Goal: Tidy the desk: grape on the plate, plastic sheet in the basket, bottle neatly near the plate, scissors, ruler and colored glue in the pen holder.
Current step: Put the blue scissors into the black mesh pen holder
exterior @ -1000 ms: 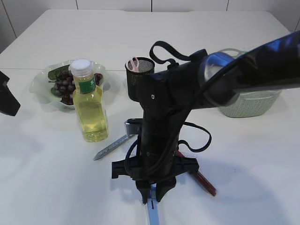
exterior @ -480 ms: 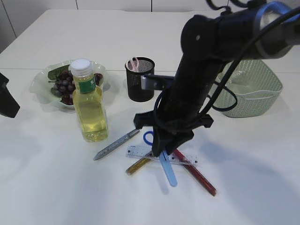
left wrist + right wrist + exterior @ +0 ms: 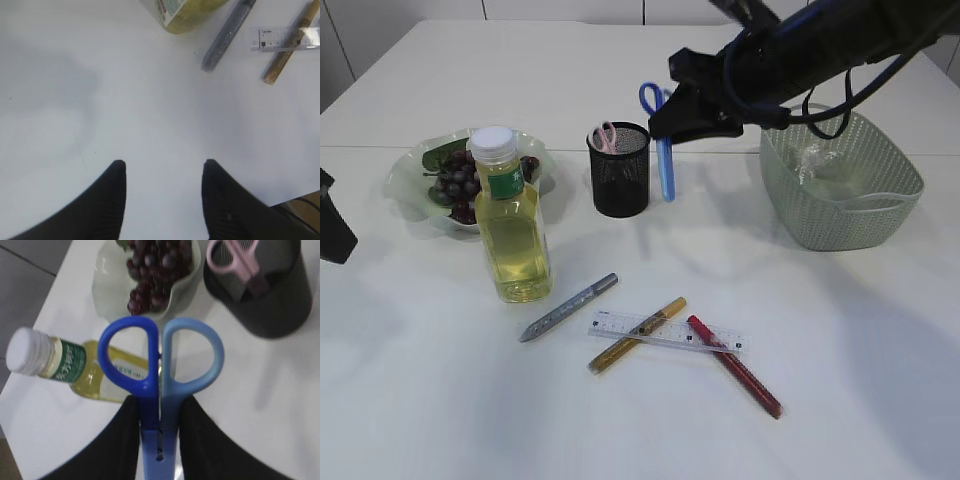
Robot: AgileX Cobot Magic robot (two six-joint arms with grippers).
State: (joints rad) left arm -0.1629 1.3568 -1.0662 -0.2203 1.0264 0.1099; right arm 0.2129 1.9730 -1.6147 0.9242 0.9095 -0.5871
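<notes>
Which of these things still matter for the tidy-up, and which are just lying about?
Part of the job:
- blue scissors, held in the right gripper
- pen holder, pink scissors inside
- ruler
- glue pens: silver, gold, red
- bottle
- grapes on the plate
- basket

Lying about:
- nothing visible
</notes>
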